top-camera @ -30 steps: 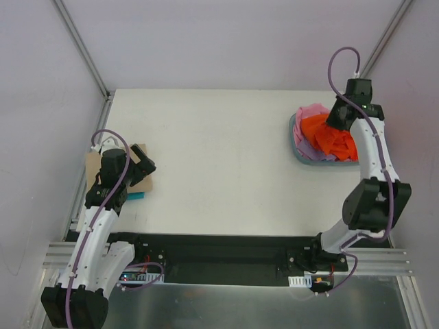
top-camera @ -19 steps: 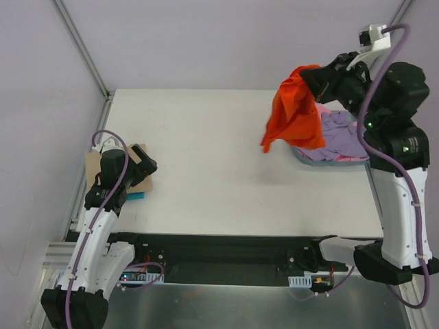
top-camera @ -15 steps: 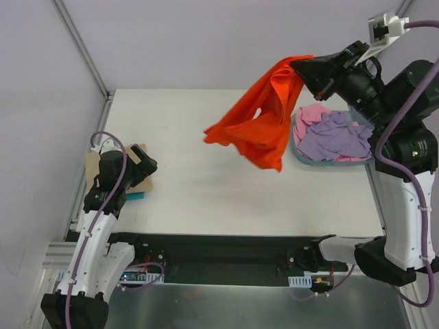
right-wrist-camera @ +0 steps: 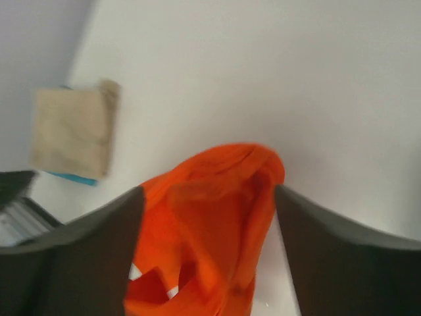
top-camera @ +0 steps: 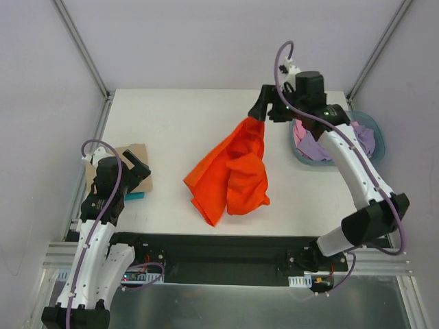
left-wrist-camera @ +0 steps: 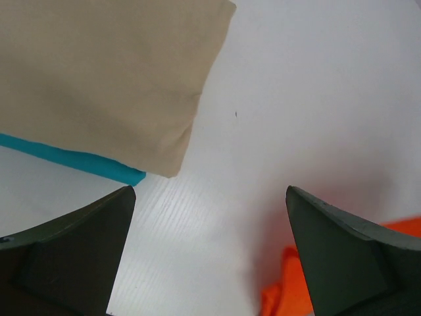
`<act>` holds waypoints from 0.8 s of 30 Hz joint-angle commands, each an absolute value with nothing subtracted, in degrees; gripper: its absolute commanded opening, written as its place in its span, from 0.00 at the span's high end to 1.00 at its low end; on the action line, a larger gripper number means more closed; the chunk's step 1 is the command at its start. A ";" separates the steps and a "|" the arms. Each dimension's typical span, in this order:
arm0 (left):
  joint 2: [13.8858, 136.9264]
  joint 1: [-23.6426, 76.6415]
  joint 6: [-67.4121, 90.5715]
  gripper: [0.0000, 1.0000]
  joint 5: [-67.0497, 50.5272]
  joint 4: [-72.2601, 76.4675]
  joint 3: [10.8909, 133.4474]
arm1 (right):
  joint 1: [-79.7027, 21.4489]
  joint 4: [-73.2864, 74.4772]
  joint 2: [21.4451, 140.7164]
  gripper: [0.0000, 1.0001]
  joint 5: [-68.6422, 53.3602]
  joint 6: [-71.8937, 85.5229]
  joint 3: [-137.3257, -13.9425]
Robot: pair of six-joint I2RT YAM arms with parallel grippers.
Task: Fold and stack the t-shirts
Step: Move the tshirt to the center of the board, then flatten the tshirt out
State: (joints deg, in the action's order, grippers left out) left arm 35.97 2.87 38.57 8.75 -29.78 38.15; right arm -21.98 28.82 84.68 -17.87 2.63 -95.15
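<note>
The bright orange t-shirt (top-camera: 230,178) lies crumpled on the white table, its top end reaching up toward my right gripper (top-camera: 260,110). In the right wrist view the right gripper (right-wrist-camera: 207,191) stands wide open, with the orange cloth (right-wrist-camera: 210,224) loose in the gap and below it, pinched by neither finger. A lilac-purple t-shirt (top-camera: 312,145) and a pink t-shirt (top-camera: 299,130) sit bunched in the blue-grey basin (top-camera: 376,137). At the table's left side my left gripper (top-camera: 140,168) is open and empty, and an orange corner (left-wrist-camera: 289,289) shows low in its view.
A folded beige cloth (top-camera: 134,149) lies on a teal piece (top-camera: 135,196) under the left gripper, also seen as beige cloth (left-wrist-camera: 105,72) and teal strip (left-wrist-camera: 66,158). The basin stands at the table's right edge. Metal frame rails run along the table's sides.
The right arm lifted the orange t-shirt out of the basin, swung it left over the table, lowered it and opened its jaws. The left arm barely moved.
</note>
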 commanded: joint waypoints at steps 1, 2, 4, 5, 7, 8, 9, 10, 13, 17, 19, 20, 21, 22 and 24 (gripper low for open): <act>32.08 2.37 42.45 0.01 16.26 -32.61 38.85 | -21.53 37.17 86.57 0.03 -5.89 -1.40 -90.45; 31.73 2.37 42.54 0.01 16.09 -32.61 38.67 | -21.62 37.79 86.40 0.03 -5.98 -1.84 -89.40; 31.82 2.37 42.63 0.01 14.34 -32.61 38.85 | -21.97 37.62 84.48 0.03 -4.93 -2.02 -87.20; 32.08 2.37 42.71 0.01 13.37 -32.61 38.93 | -22.32 37.27 83.68 0.03 -4.05 -1.67 -84.23; 33.83 2.37 43.15 0.01 8.99 -32.43 39.55 | -23.02 35.96 80.78 0.03 -2.20 -0.54 -80.88; 34.71 2.37 43.15 0.01 6.96 -32.08 39.81 | -23.72 34.38 79.81 0.03 -2.02 -0.18 -77.47; 36.98 2.37 42.98 0.01 5.03 -31.82 40.08 | -24.08 33.76 78.24 0.03 -2.37 -0.18 -75.60; 38.31 2.37 42.11 0.01 0.66 -30.51 40.60 | -24.60 33.32 77.61 0.03 -2.29 -0.18 -74.11; 44.02 2.63 41.66 0.01 -9.17 -25.43 40.09 | -27.59 31.82 76.03 0.03 -2.02 3.24 -67.69; 54.98 7.19 42.54 0.01 -9.69 -18.46 39.72 | -29.18 28.66 73.13 0.03 -1.06 6.40 -59.52; 59.65 11.41 42.19 0.01 -6.87 -17.76 42.53 | -29.18 27.95 70.50 0.03 -0.35 7.47 -55.56; 64.46 12.30 42.01 0.02 -5.20 -17.14 43.67 | -29.27 26.82 69.44 0.03 1.39 8.25 -54.33; 67.03 13.00 41.84 0.04 -5.19 -16.79 45.86 | -29.18 26.28 67.52 0.03 1.32 8.26 -52.84; 69.50 13.01 41.84 0.07 -5.45 -16.44 46.84 | -29.18 26.19 66.72 0.03 1.41 8.26 -51.17; 76.36 13.01 42.71 0.15 -5.45 -16.00 49.20 | -29.18 26.19 64.53 0.03 2.10 8.87 -49.66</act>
